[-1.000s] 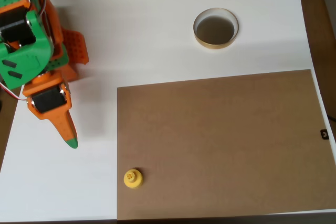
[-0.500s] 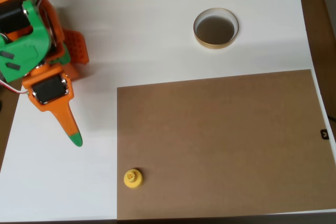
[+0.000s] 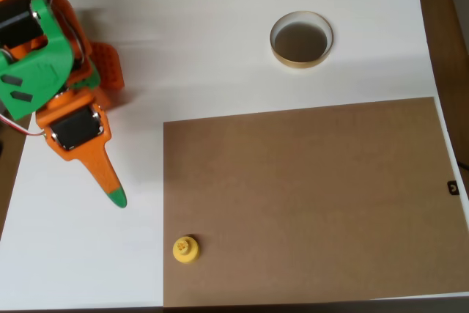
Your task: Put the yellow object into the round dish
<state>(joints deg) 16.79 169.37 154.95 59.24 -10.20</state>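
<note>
- Your yellow object (image 3: 185,249) sits upright, knob up, at the near-left corner of the brown board (image 3: 308,203), just inside its left edge. Same spot as in the earlier frames.
- The board lies flat on the white table (image 3: 205,49), covering the near-right part of it.
- The round dish (image 3: 301,39) rests on bare table beyond the board's far edge, right of centre, well apart from the yellow piece. Nothing in it. It hasn't moved either.
- Your gripper (image 3: 116,196) hangs over the table at the left, green-tipped orange finger pointing toward the near side, left of the board and farther away than the yellow object, not touching it.
- Since a second ago the tip has slid a little to the right, closing on the board's left edge; the green-and-orange arm (image 3: 37,56) has swung with it.
- From overhead one finger shows; you cannot tell whether the jaws are apart or together.
</note>
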